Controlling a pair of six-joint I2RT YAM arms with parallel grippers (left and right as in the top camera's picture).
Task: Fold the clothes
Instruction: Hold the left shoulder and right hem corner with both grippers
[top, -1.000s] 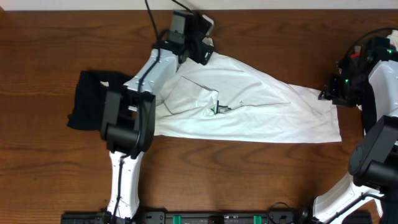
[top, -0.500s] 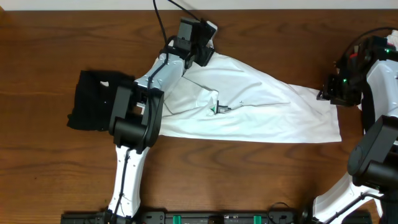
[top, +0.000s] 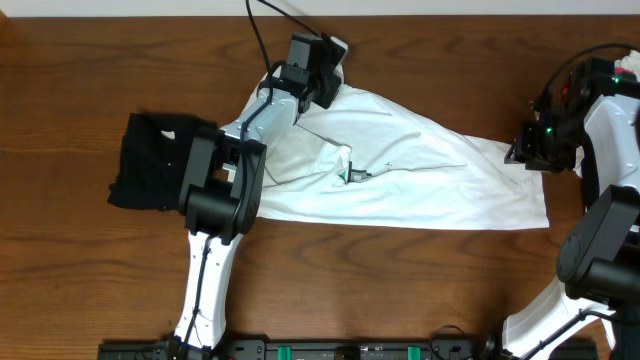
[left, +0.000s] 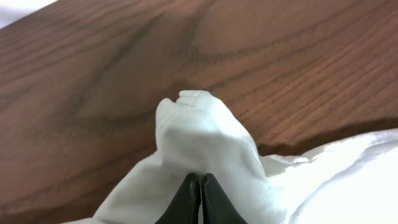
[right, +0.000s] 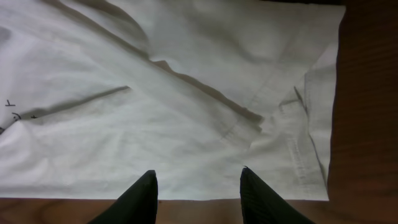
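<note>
Large white fabric T-shirt (top: 420, 185) lies spread between the 2 claws: left claw (left: 200, 190) clamped on a bunched corner, right claw (right: 198, 193) apart above its hem. Light, limp, probably grippy; pinch edges.

We look down on a dark brown wooden worktop (top: 60, 290) with bold, wavy grain, evenly lit and faintly glossy. Along its far edge we see a pale strip (top: 120, 6), and along its near edge a black rail (top: 240, 351) with small green marks.
</note>
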